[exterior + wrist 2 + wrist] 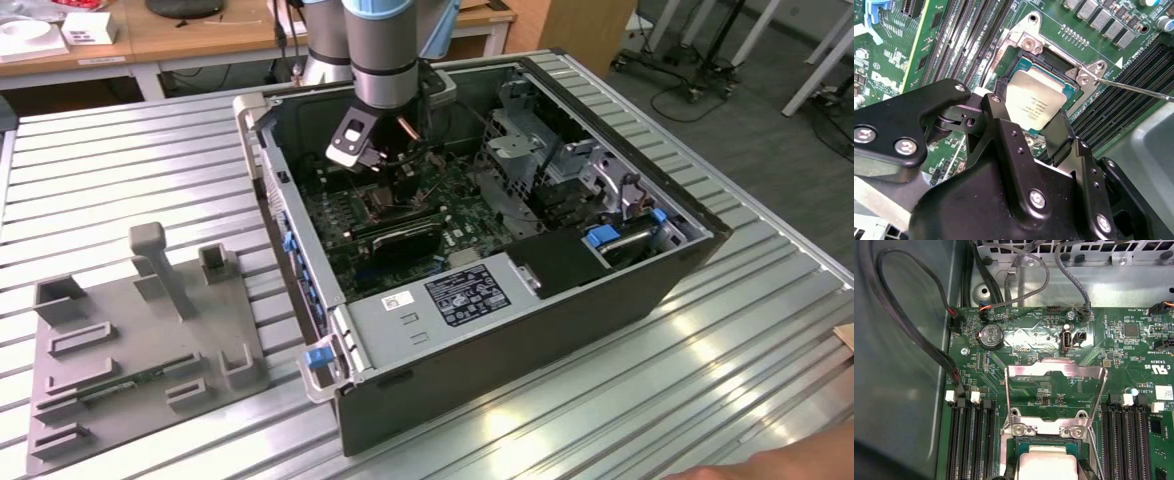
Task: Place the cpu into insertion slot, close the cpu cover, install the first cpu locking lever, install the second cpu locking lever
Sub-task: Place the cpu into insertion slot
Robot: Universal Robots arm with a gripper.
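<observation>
Ribbed metal bench point(747, 330) nearest, with a grey fixture plate point(134, 340) lying at the exterior view's left. Next, an open computer case point(534, 340) on its side, green motherboard point(1019, 340) exposed. Down inside, tool point(1028, 116) clamped on the cpu point(1036, 100) by two opposite edges. Lying flat in or just over the insertion slot point(1054, 61); cannot tell whether fully seated. Likely light, stiff and thin, slick on the metal top, delicate underneath: best taken by the bare edges, never pressed askew. Beyond it, cpu cover point(1054, 371) standing raised and open. Arm point(387, 50) dropping near vertical, wrist pointed straight into the case. Wooden desks point(200, 35) farthest back.
</observation>
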